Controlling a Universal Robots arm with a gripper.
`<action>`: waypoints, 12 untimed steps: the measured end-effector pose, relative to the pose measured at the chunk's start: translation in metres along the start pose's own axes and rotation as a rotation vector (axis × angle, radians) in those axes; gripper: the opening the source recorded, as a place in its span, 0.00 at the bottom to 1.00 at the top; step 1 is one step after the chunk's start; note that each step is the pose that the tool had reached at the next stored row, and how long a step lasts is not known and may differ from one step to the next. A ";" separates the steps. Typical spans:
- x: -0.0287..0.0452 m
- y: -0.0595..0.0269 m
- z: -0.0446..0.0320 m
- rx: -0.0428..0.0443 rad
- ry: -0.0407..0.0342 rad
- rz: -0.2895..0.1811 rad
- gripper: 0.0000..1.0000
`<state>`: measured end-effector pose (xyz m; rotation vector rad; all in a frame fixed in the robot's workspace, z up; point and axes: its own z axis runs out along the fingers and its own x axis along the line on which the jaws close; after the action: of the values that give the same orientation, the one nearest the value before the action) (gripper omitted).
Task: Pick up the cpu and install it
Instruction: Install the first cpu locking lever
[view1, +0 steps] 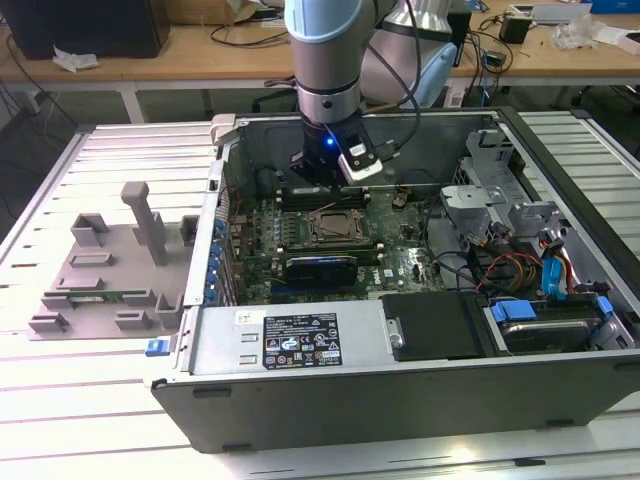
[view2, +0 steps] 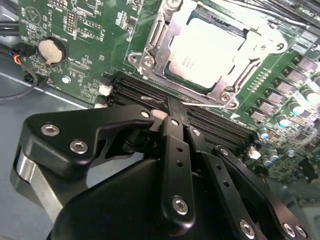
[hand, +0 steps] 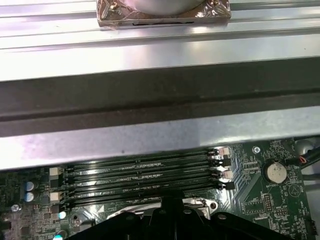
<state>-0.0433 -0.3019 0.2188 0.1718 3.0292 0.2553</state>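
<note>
Just ahead of the gripper (view2: 175, 107), past the memory slots (view2: 132, 90): cpu (view2: 210, 47), lying flat and square within the socket frame (view2: 150, 52), no long axis. Fingers (view2: 175, 150) closed together, holding nothing. Single arm, low over the motherboard (view2: 80, 50). Faint marking on the chip's top, not legible.

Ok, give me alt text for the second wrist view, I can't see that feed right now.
The cpu, silver top up, lies inside the metal socket frame on the green motherboard. The black gripper is in the foreground, reaching over the dark memory slots beside the socket. A coin battery sits on the board away from the socket.
</note>
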 end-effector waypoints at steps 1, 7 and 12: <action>0.0003 -0.0001 0.0006 -0.0006 -0.0049 -0.001 0.11; 0.0019 -0.0007 0.0037 -0.0025 -0.0216 -0.003 0.11; 0.0043 0.0001 0.0058 -0.0003 -0.0281 0.023 0.11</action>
<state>-0.0469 -0.3003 0.2127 0.2078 3.0009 0.2530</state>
